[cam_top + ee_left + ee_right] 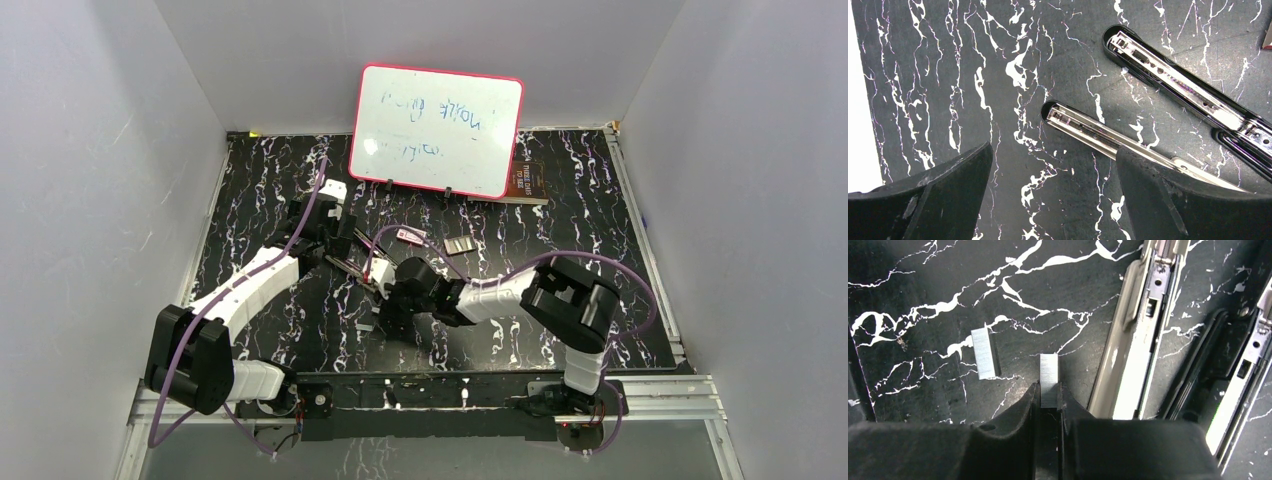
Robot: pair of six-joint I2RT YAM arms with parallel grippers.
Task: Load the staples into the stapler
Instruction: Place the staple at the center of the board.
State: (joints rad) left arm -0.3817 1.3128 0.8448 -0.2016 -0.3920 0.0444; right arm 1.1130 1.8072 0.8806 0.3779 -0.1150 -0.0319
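Ridged silvery staples (1049, 371) pinched tight in the right gripper (1049, 394); left gripper (1054, 150) gapes wide over the slim black stapler (1168, 82), rail gleaming.

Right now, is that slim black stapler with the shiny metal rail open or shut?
Open. The slim black stapler lies flat on the marbled table, beside a separate pale one, metal insides facing up.

The table (600, 250) has a black top veined with white. Two staplers lie on it swung fully open, both flat with their metal rails facing up. Near them lies a loose strip of staples (984, 352). A small grey piece (460, 246) sits further right. A whiteboard (437, 130) stands propped at the far edge.
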